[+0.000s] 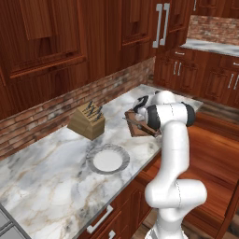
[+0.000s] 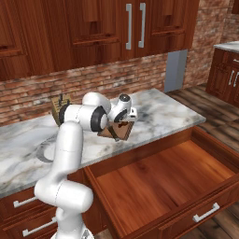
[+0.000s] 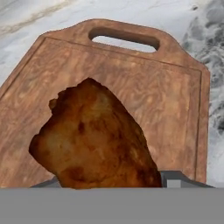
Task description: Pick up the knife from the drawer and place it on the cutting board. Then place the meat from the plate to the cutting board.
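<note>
Meat (image 3: pixel 96 140) sat closest to my hand camera, a glossy reddish-brown lump between my jaws and over the middle of the cutting board (image 3: pixel 175 100). I could not tell whether it rested on the wood or hung just above it. Nor could I tell how my jaws stood: the meat hid both tips, so gripping or letting go was unclear.

From the left base view, my gripper (image 1: pixel 140 122) pointed down at the cutting board (image 1: pixel 135 128), which lay near the counter's front edge, toward its right end. Holding the meat over the board's centre made sense to me, since it would land well inside the raised rim.

Left of the board, also near the front edge, the plate (image 1: pixel 108 159) sat bare and white inside its grey rim. A knife block (image 1: pixel 87 120) stood toward the back edge, near the brick wall. Below the counter's front edge the drawer (image 2: pixel 163 182) stood pulled out, its orange-brown floor bare. I could not make out the knife.

No brands, labels or writing were readable anywhere.
</note>
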Robot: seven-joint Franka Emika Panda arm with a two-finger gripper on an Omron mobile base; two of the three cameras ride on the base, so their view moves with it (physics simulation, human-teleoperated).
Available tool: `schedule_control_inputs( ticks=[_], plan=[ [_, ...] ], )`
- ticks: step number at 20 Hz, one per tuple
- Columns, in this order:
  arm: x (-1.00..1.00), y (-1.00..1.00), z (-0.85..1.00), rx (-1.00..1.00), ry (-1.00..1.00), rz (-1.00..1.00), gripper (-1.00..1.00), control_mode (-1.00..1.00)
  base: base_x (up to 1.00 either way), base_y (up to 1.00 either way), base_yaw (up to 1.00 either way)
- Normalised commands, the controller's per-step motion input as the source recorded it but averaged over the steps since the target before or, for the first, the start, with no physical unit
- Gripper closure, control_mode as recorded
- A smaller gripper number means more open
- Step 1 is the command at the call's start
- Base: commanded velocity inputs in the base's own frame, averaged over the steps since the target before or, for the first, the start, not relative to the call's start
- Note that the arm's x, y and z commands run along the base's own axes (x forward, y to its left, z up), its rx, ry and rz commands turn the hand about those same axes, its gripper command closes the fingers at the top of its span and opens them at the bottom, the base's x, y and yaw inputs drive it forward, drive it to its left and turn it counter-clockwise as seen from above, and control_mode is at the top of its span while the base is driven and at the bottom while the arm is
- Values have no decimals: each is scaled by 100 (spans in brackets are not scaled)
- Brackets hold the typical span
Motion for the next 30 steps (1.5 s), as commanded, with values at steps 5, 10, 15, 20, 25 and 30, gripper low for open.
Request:
schedule_control_inputs(
  ticks=[5,10,15,20,25,30],
  plan=[
    [-12,-4,2,0,-2,0,-100,-100,0,0,0],
    [-38,0,11,0,-5,0,-100,-100,0,0,0],
    [-43,0,20,0,0,0,-100,-100,0,0,0],
    [-46,-23,45,3,-10,0,-100,-100,0,0,0],
    [-38,-46,67,9,-17,0,-100,-100,0,0,0],
    [-41,-62,31,13,-23,0,-100,-100,0,0,0]
  ],
)
